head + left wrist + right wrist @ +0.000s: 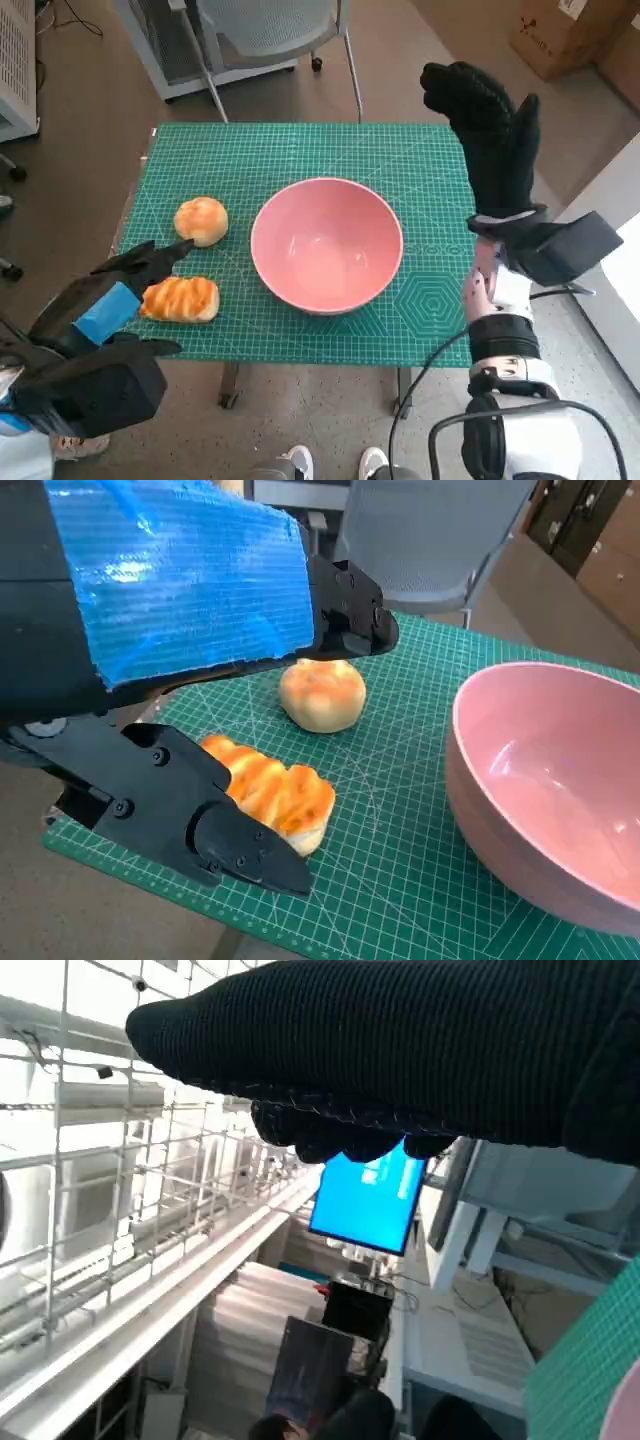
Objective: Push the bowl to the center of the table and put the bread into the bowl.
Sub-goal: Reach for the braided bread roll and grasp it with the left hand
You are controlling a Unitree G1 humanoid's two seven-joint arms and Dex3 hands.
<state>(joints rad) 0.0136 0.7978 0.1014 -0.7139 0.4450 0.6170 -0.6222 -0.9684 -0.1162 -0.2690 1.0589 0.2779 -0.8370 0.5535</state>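
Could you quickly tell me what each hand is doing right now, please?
Left hand: open, holding nothing, beside the striped bread.
Right hand: raised, holding nothing.

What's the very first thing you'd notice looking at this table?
The big pink bowl, empty, near the middle of the green mat. To its left lie a round bun and a striped bread, with the left hand open beside them. The gloved right hand is raised at the table's right edge.

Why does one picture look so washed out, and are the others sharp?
Right wrist view: the glove is dark against bright, blown-out background, tilted. Head view: evenly lit, bowl sharp, wide-angle edges. Left wrist view: glare on the blue tape; the breads are sharp.
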